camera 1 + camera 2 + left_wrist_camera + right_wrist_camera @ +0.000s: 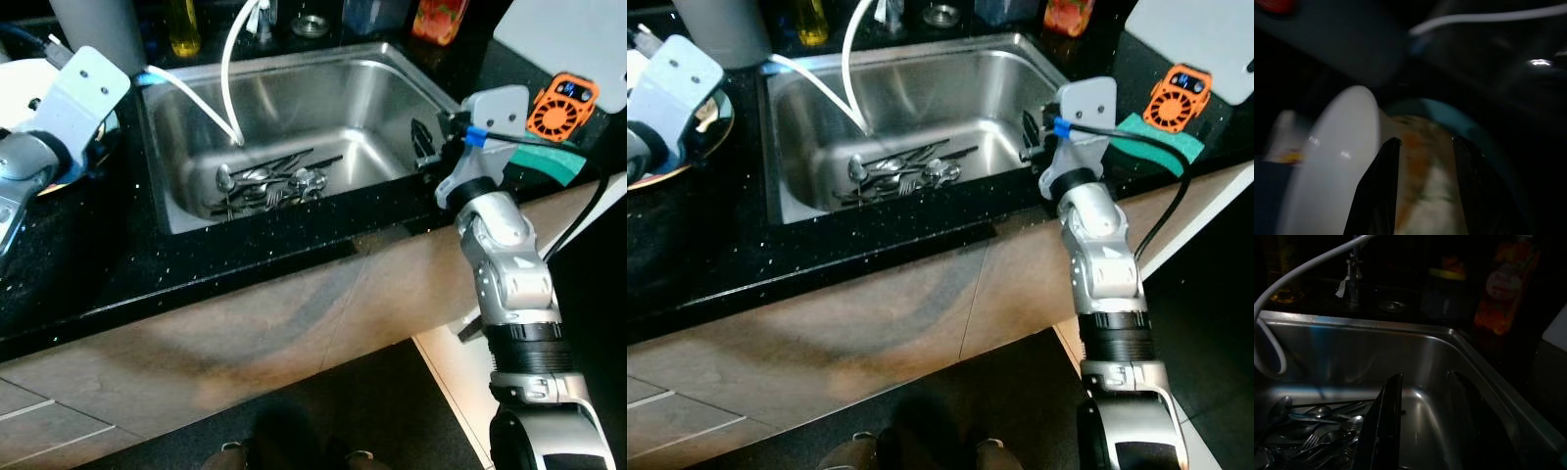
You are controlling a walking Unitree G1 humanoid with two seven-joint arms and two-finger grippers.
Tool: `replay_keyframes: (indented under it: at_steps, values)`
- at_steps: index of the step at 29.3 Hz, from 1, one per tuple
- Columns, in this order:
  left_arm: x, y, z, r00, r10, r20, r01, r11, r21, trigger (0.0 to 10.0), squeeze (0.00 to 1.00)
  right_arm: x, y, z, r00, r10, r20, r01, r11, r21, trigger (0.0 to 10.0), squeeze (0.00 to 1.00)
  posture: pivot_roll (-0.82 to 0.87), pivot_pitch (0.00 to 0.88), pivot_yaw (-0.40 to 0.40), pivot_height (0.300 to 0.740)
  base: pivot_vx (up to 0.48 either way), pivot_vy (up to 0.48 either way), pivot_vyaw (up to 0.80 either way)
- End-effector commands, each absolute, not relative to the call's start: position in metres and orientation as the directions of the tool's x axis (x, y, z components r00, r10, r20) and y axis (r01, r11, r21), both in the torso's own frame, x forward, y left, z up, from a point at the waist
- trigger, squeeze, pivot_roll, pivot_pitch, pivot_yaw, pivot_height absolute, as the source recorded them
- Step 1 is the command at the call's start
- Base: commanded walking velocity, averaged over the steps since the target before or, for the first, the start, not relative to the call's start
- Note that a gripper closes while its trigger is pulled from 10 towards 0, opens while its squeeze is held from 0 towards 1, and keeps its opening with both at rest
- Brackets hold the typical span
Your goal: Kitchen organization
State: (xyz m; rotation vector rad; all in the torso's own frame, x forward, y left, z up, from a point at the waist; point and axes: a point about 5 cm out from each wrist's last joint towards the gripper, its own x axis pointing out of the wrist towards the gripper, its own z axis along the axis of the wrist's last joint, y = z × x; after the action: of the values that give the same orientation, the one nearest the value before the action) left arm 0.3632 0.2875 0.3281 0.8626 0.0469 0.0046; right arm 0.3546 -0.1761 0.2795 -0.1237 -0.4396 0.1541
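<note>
A pile of forks and spoons [269,182] lies on the floor of the steel sink [196,117]. My right gripper [423,145] hangs just inside the sink's right wall, open and holding nothing; its wrist view looks across the basin at the cutlery [1312,423]. My left gripper [1422,191] is over the counter left of the sink. It stands open above a white bowl [1327,161] and a patterned dish with a blue rim [1425,142]. In the head views these dishes [696,122] sit partly hidden behind the left wrist.
A white hose [228,78] loops into the sink. Bottles [183,24] and an orange container [439,20] line the back. An orange device [561,106], a green cloth [544,160] and a white board [578,39] lie at the right. The black counter [147,264] ends in front.
</note>
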Motion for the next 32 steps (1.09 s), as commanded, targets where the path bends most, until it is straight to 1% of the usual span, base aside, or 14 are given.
replay_keyframes:
  at_steps: [1, 4, 9, 11, 13, 16, 17, 20, 24, 29, 32]
  values:
    - [0.369, 0.287, 0.327, 0.999, 0.027, -0.036, 0.013, 0.608, 0.794, 10.0, 0.00, 0.352, -0.179, 0.277, 0.898, 0.164, 0.408, -0.117, 0.983, -0.140, 10.0, 0.00, 0.14, 0.184, -0.007, 0.740, 0.000, 0.000, 0.00]
    - [0.371, 0.291, 0.330, 0.998, 0.057, -0.017, -0.019, 0.586, 0.810, 10.0, 0.00, 0.352, -0.180, 0.277, 0.898, 0.162, 0.408, -0.114, 0.984, -0.139, 10.0, 0.00, 0.14, 0.184, -0.007, 0.740, 0.000, 0.000, 0.00]
    - [0.374, 0.293, 0.336, 0.999, 0.050, -0.006, -0.023, 0.554, 0.832, 10.0, 0.00, 0.352, -0.180, 0.277, 0.899, 0.160, 0.408, -0.112, 0.984, -0.139, 10.0, 0.00, 0.15, 0.184, -0.008, 0.740, 0.000, 0.000, 0.00]
    - [0.375, 0.290, 0.338, 1.000, 0.011, -0.013, 0.005, 0.569, 0.822, 10.0, 0.00, 0.352, -0.180, 0.277, 0.899, 0.160, 0.409, -0.113, 0.984, -0.138, 10.0, 0.00, 0.15, 0.184, -0.008, 0.740, 0.000, 0.000, 0.00]
    - [0.376, 0.283, 0.345, 0.998, -0.060, -0.003, 0.038, 0.591, 0.806, 10.0, 0.00, 0.352, -0.179, 0.278, 0.898, 0.160, 0.410, -0.113, 0.984, -0.136, 10.0, 0.00, 0.15, 0.183, -0.010, 0.740, 0.000, 0.000, 0.00]
    - [0.376, 0.281, 0.353, 0.996, -0.086, 0.026, 0.029, 0.583, 0.812, 10.0, 0.00, 0.353, -0.179, 0.278, 0.898, 0.160, 0.411, -0.113, 0.984, -0.135, 10.0, 0.00, 0.15, 0.183, -0.010, 0.740, 0.000, 0.000, 0.00]
    - [0.375, 0.286, 0.359, 0.997, -0.061, 0.041, 0.004, 0.605, 0.796, 10.0, 0.00, 0.353, -0.178, 0.278, 0.898, 0.161, 0.410, -0.114, 0.984, -0.136, 10.0, 0.00, 0.15, 0.181, -0.011, 0.740, 0.000, 0.000, 0.00]
    - [0.376, 0.298, 0.355, 1.000, -0.018, 0.013, 0.001, 0.641, 0.768, 10.0, 0.00, 0.353, -0.178, 0.278, 0.898, 0.162, 0.409, -0.116, 0.984, -0.136, 10.0, 0.00, 0.15, 0.178, -0.010, 0.740, 0.000, 0.000, 0.00]
    - [0.375, 0.315, 0.342, 0.997, 0.065, -0.030, -0.020, 0.646, 0.763, 10.0, 0.00, 0.353, -0.179, 0.279, 0.897, 0.160, 0.412, -0.113, 0.984, -0.135, 10.0, 0.00, 0.15, 0.176, -0.009, 0.740, 0.000, 0.000, 0.00]
    - [0.374, 0.325, 0.324, 0.991, 0.082, -0.108, 0.019, 0.709, 0.705, 10.0, 0.00, 0.353, -0.180, 0.279, 0.898, 0.156, 0.412, -0.109, 0.985, -0.136, 10.0, 0.00, 0.15, 0.175, -0.008, 0.740, 0.000, 0.000, 0.00]
    - [0.373, 0.330, 0.318, 0.986, 0.118, -0.116, -0.001, 0.704, 0.710, 10.0, 0.00, 0.353, -0.181, 0.279, 0.897, 0.155, 0.413, -0.107, 0.985, -0.137, 10.0, 0.00, 0.15, 0.175, -0.008, 0.740, 0.000, 0.000, 0.00]
